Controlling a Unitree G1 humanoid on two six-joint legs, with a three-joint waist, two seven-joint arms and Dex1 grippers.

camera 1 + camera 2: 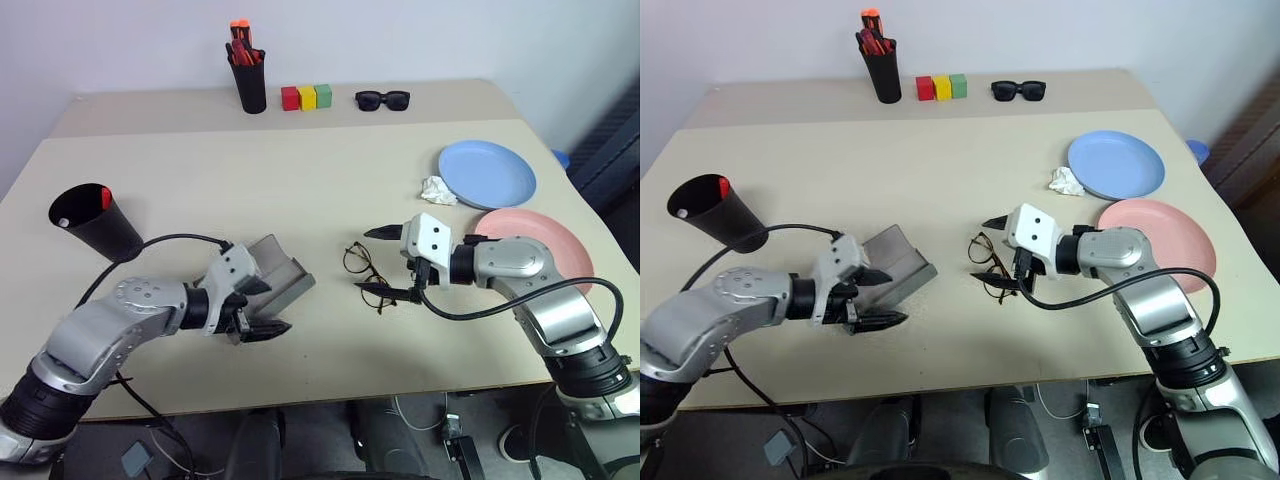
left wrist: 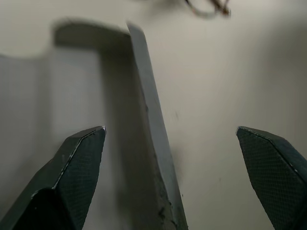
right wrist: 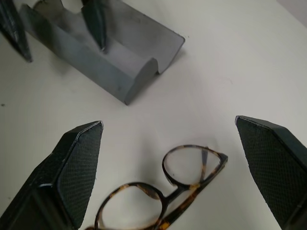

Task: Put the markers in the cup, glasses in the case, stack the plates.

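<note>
The grey case [image 1: 283, 272] lies open on the table left of centre. My left gripper [image 1: 262, 306] is open at its near end, and one case wall [image 2: 152, 139] stands between the fingers. The round-lensed glasses [image 1: 362, 264] lie on the table right of the case. My right gripper [image 1: 379, 261] is open, one finger on each side of the glasses [image 3: 165, 194], not touching them. The black cup [image 1: 96, 224] stands at the far left with a marker's red end [image 1: 106, 198] showing inside. The blue plate [image 1: 488, 174] and pink plate [image 1: 545, 243] lie side by side at the right.
A crumpled white scrap [image 1: 436, 189] lies beside the blue plate. Along the back stand a black pen holder [image 1: 249, 83] with orange-red pens, three coloured blocks [image 1: 306, 97] and black sunglasses [image 1: 382, 99]. The table's front edge runs just below both arms.
</note>
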